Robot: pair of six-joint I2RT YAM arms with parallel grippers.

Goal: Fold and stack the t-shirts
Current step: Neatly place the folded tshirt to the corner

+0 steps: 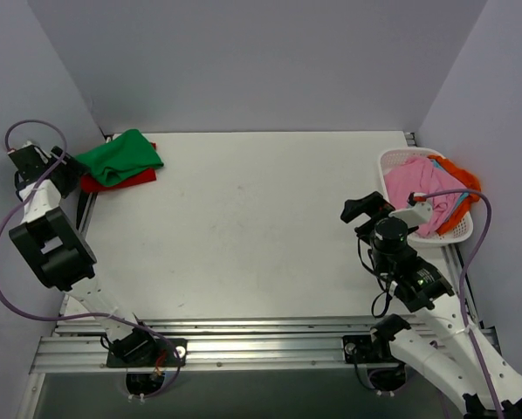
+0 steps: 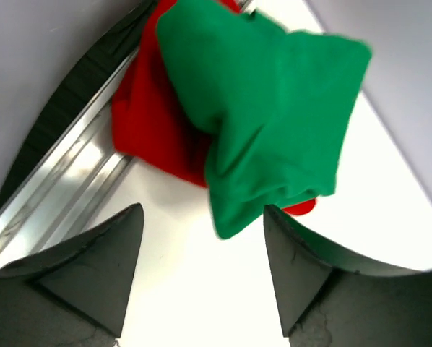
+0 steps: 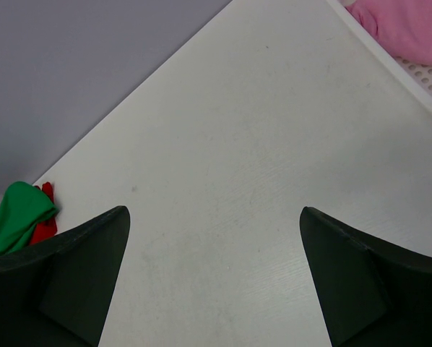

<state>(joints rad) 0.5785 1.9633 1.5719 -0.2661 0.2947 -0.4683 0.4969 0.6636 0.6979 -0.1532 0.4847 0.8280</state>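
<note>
We see the left gripper (image 2: 201, 210) with its two dark fingers spread wide and nothing between them. It hovers just above the desk (image 1: 261, 227) at the far left corner, pointing at a small pile. Right in front of it lies the green t-shirt (image 2: 274, 108), folded into a rough rectangle. Under it is the red t-shirt (image 2: 147, 123), also folded, its edges showing on the left and at the near side. In the overhead view the green one sits a little askew on the red, and the pair lies close to the desk's left edge.

The right gripper (image 3: 214, 211) is likewise spread and empty. It hangs over the desk near the right edge, just beside the white basket (image 1: 390, 162). In that basket a pink t-shirt (image 1: 418, 185) lies crumpled on top. An orange t-shirt (image 1: 460, 170) shows beside it along the basket's right side. Neither is folded.

We judge the task partly done: two shirts look folded and stacked, while at least the pink and the orange wait in the basket. How many more lie beneath them we cannot tell. The next job seems to be lifting the pink shirt out onto the middle of the desk.
</note>
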